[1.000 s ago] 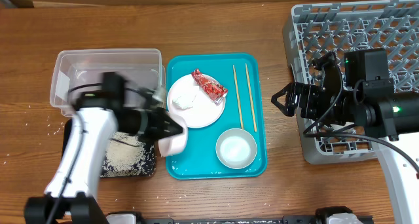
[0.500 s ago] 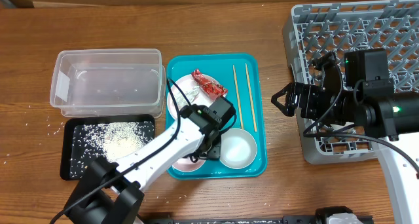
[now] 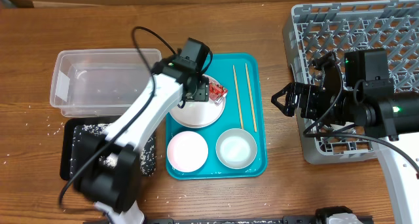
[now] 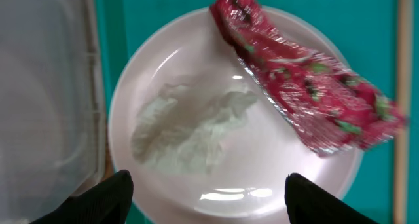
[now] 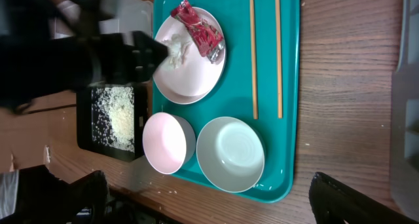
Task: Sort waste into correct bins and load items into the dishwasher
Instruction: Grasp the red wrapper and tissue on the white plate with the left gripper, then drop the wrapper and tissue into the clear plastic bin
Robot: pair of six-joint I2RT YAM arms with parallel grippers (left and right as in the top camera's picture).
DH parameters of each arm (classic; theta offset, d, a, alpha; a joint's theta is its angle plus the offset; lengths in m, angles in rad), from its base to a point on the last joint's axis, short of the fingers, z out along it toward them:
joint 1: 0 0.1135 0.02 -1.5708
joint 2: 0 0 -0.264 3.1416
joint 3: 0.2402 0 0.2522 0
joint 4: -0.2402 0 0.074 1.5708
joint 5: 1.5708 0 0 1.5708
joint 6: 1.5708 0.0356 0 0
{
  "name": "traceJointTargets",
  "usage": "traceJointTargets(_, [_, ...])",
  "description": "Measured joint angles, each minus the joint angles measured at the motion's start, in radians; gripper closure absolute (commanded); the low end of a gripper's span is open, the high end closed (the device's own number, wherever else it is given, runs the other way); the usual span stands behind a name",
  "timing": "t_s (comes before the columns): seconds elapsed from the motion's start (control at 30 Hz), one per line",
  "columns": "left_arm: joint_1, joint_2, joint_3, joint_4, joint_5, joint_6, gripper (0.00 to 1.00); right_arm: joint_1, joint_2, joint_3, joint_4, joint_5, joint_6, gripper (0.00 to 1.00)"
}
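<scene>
My left gripper (image 3: 198,94) hangs open over the round white plate (image 3: 194,114) on the teal tray; its fingertips (image 4: 112,196) stand wide apart with nothing held. A crumpled white tissue (image 4: 188,127) and a crinkled red wrapper (image 4: 302,101) lie on that plate (image 4: 262,178). Two white bowls (image 3: 187,150) (image 3: 236,148) sit at the tray's front, and two chopsticks (image 3: 238,96) lie along its right side. Rice covers the black tray (image 3: 84,145). The clear tub (image 3: 108,80) stands behind it. My right gripper (image 3: 281,101) is open beside the grey dish rack (image 3: 357,34).
The teal tray (image 3: 258,165) lies between the bins and the rack. Loose rice grains (image 3: 46,122) are scattered on the wood left of the black tray. My left arm crosses over the black tray and the tray's left edge.
My left gripper carried a bowl from the black tray, set it down at the teal tray's front left, opened, and moved back over the plate. The right arm has not moved.
</scene>
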Motion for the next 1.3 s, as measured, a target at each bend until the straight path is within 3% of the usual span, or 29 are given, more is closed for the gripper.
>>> traceJointTargets(0.13, [0.001,0.139,-0.004,0.032,-0.019,0.022,0.46,0.000,0.000,0.000,0.000,0.000,0.000,0.00])
traceJointTargets(0.2, [0.001,0.190,-0.005,0.040,-0.053,0.016,0.72,0.000,0.000,0.000,0.000,0.000,0.000,0.00])
traceJointTargets(0.23, [0.001,0.197,-0.005,0.044,-0.063,0.015,0.79,0.000,0.000,0.000,0.000,0.000,0.000,0.00])
traceJointTargets(0.27, [0.001,0.200,-0.005,0.045,-0.075,0.015,0.96,0.000,0.000,0.000,-0.001,0.000,0.000,0.00])
traceJointTargets(0.37, [0.001,0.200,0.006,-0.013,-0.085,0.012,0.96,0.000,0.000,0.000,-0.003,0.000,0.000,0.00])
traceJointTargets(0.5, [0.004,0.173,0.108,-0.217,-0.089,0.000,0.96,0.000,0.000,0.000,-0.003,0.000,-0.001,0.00])
traceJointTargets(0.7, [0.131,-0.055,0.264,-0.286,-0.167,-0.014,0.96,0.000,0.000,0.000,-0.014,0.000,0.000,0.00])
traceJointTargets(0.73, [0.159,-0.068,0.266,-0.286,-0.176,-0.014,0.93,0.000,0.000,0.000,-0.014,0.000,0.000,0.00])
traceJointTargets(0.77, [0.195,-0.071,0.267,-0.286,-0.187,-0.015,0.65,0.000,0.000,0.000,-0.014,0.000,0.000,0.00])
traceJointTargets(0.8, [0.233,-0.061,0.266,-0.286,-0.196,-0.017,0.28,0.000,0.000,0.000,-0.014,0.000,0.000,0.00])
traceJointTargets(0.83, [0.267,-0.040,0.266,-0.286,-0.201,-0.018,0.20,0.000,0.000,0.000,-0.014,0.000,0.000,0.00])
traceJointTargets(1.03, [0.312,0.057,0.262,-0.286,-0.080,-0.021,0.25,0.000,0.000,0.000,-0.015,0.000,0.000,0.00])
traceJointTargets(1.3, [0.103,0.086,0.278,-0.134,0.061,-0.082,0.25,0.000,0.000,0.000,-0.024,0.000,0.000,0.00])
